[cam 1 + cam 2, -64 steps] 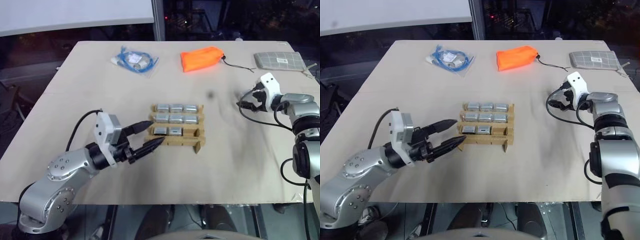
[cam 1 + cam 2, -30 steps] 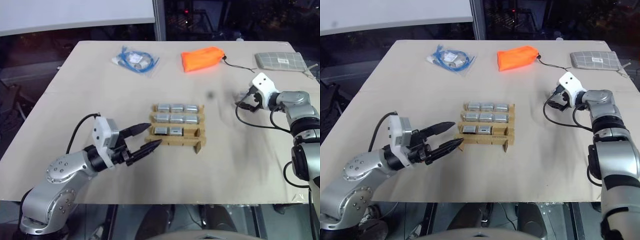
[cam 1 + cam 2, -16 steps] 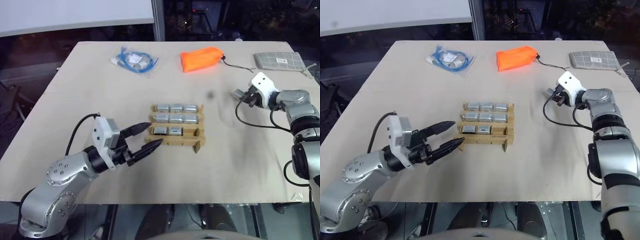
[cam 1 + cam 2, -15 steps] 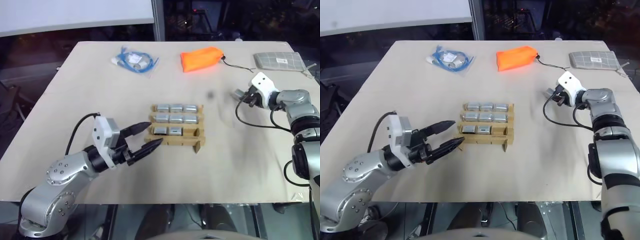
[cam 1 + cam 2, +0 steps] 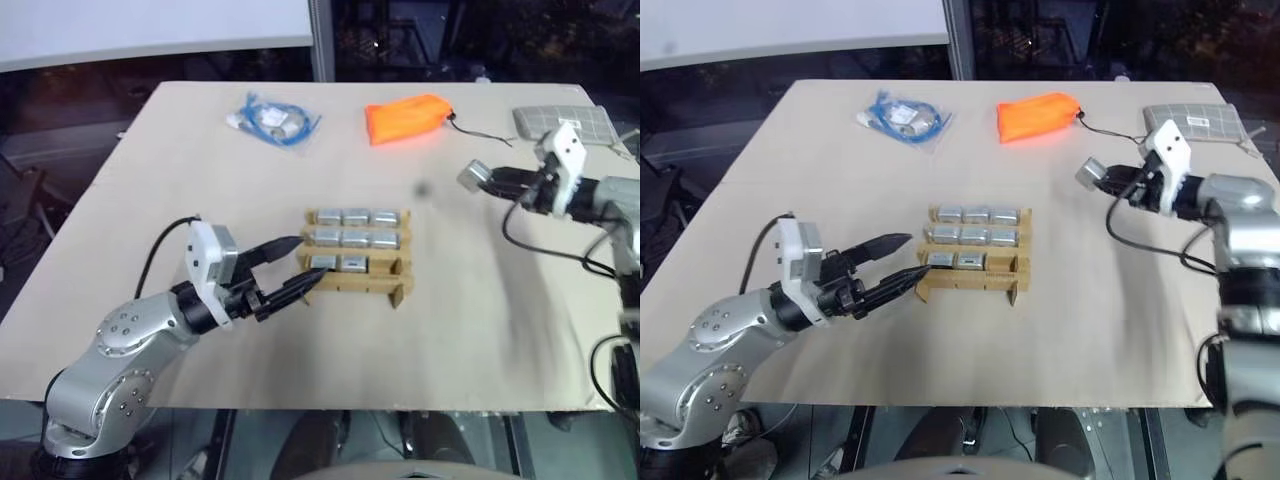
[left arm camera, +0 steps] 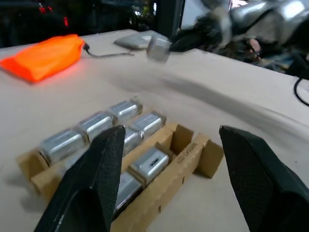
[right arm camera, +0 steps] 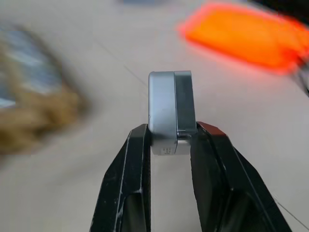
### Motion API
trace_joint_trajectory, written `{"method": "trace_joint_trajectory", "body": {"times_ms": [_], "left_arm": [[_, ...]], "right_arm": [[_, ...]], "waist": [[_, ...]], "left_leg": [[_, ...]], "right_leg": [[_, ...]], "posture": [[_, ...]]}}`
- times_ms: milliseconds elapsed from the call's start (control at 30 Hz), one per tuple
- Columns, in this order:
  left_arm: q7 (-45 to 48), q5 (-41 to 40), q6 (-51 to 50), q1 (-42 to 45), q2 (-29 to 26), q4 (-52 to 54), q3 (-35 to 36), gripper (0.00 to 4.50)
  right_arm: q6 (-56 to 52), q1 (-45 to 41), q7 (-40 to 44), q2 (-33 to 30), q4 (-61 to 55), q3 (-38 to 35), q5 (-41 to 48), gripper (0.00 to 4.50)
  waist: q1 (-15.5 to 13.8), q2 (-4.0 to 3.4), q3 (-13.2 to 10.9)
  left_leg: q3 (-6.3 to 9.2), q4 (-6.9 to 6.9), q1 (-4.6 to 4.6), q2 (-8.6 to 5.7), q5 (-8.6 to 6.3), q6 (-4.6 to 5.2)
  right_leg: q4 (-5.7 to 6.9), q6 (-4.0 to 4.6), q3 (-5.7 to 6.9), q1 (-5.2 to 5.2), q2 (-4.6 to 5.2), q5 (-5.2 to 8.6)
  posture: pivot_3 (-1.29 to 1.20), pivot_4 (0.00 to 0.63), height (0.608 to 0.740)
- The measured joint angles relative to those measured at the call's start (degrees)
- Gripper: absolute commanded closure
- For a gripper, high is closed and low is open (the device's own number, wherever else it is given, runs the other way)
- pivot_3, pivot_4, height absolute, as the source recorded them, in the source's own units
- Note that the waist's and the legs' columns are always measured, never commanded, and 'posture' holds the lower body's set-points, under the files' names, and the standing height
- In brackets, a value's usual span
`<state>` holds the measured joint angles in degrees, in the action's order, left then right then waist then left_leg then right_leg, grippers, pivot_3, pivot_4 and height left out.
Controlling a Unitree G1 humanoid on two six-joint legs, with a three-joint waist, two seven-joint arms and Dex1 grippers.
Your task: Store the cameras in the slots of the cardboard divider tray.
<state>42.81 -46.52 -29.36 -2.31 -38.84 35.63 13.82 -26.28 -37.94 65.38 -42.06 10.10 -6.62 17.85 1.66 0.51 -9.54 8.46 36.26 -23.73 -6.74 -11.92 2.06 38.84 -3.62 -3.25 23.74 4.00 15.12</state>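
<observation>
Right claw (image 7: 169, 140) clamped on a camera (image 7: 171, 111), held above the table's right side, clear of the tray (image 5: 352, 280) mid-table. Left claw (image 5: 285, 265) apart, hovering by the tray's left edge; near-right slot free.

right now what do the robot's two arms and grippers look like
Both arms are silver-grey metal with rounded, bolted joint housings, black wrist sections and a white boxy camera module above each wrist. Loose black cables loop along them. The left gripper and right gripper each have two tapered black fingers, textured on the inner faces.
</observation>
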Motion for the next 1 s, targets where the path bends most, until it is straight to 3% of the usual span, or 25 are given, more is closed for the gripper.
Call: {"method": "trace_joint_trajectory", "body": {"times_ms": [167, 300, 467, 733, 1000], "left_arm": [[5.9, -4.2, 0.0, -4.9, -2.0, -0.4, 5.7, 1.29], [8.8, -6.0, 0.0, -8.5, -3.4, 0.4, 9.2, 1.29], [9.4, -7.8, -0.2, -14.3, -4.3, 4.1, 13.5, 1.29], [3.1, -7.8, -0.8, -14.0, -4.3, 8.9, 12.6, 1.29], [2.5, -7.5, -0.1, -15.8, -3.9, 8.9, 12.6, 1.29]], "right_arm": [[-11.2, 9.9, -2.2, -0.4, -26.4, -0.5, 10.5, 3.78], [-10.9, 12.1, -4.0, 0.3, -31.6, 3.3, 10.5, 3.78], [-6.8, 13.5, -4.3, 1.1, -31.4, 10.1, 7.0, 3.78], [2.0, 12.6, -3.9, 4.2, -24.9, 17.5, 0.8, 3.78], [10.0, 11.7, -2.0, 4.1, -18.1, 19.1, -3.9, 3.78]], "waist": [[0.1, 0.00, 0.0], [-0.6, 0.04, 0.0], [-1.3, 0.04, 0.0], [-1.3, 0.05, 0.0], [-1.3, 0.05, 0.0]], "left_leg": [[-0.05, 0.00, 0.05, 0.03, -0.02, 0.03], [-0.06, 0.04, 0.04, 0.03, -0.02, 0.03], [-0.05, 0.05, 0.02, 0.02, -0.03, 0.03], [-0.04, 0.04, 0.03, 0.02, -0.02, 0.02], [-0.04, 0.04, 0.03, 0.02, -0.02, 0.02]], "right_leg": [[0.01, 0.00, -0.04, -0.01, 0.01, 0.01], [-0.02, 0.00, -0.02, -0.04, 0.03, 0.01], [-0.05, 0.00, 0.02, -0.04, 0.06, 0.01], [-0.05, 0.00, 0.03, -0.05, 0.04, 0.01], [-0.07, 0.00, 0.04, -0.05, 0.03, 0.01]], "posture": [[0.00, 0.150, 0.740], [0.00, 0.150, 0.740], [0.00, 0.150, 0.740], [0.00, 0.150, 0.740], [0.00, 0.150, 0.740]]}}
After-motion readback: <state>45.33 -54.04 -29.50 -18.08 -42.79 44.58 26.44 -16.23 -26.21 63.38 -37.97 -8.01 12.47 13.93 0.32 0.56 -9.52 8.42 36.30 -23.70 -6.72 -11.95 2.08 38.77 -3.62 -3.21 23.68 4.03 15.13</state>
